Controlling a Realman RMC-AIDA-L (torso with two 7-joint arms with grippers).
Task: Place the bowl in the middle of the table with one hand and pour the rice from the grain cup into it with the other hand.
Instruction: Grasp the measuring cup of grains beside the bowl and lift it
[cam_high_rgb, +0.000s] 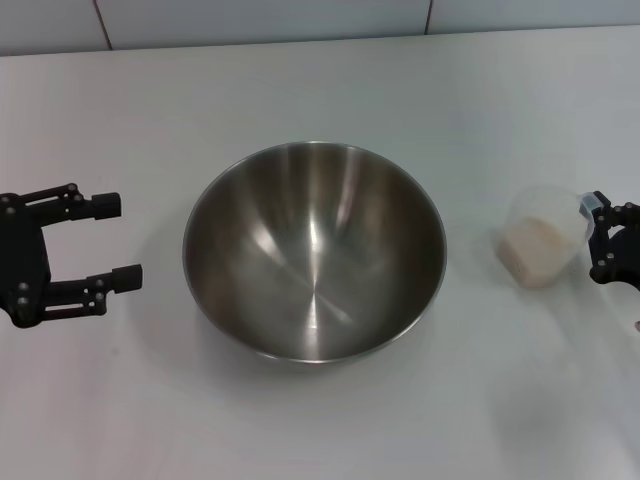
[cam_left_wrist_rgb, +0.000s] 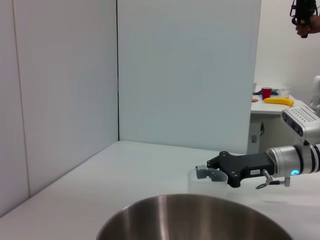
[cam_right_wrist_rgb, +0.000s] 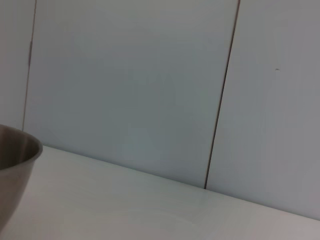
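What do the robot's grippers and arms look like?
Each gripper is black. The left gripper has two straight fingers dotted with small screws. The right gripper carries a small white label and joins a silver-white round arm with dark rings and a little blue light.

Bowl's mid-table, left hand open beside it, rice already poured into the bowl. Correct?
Not quite. The rice has not been poured: it sits in the grain cup, at the right hand, and the bowl is empty, as the head view shows. The rest holds: the bowl is mid-table and the left hand is open beside it, not touching.
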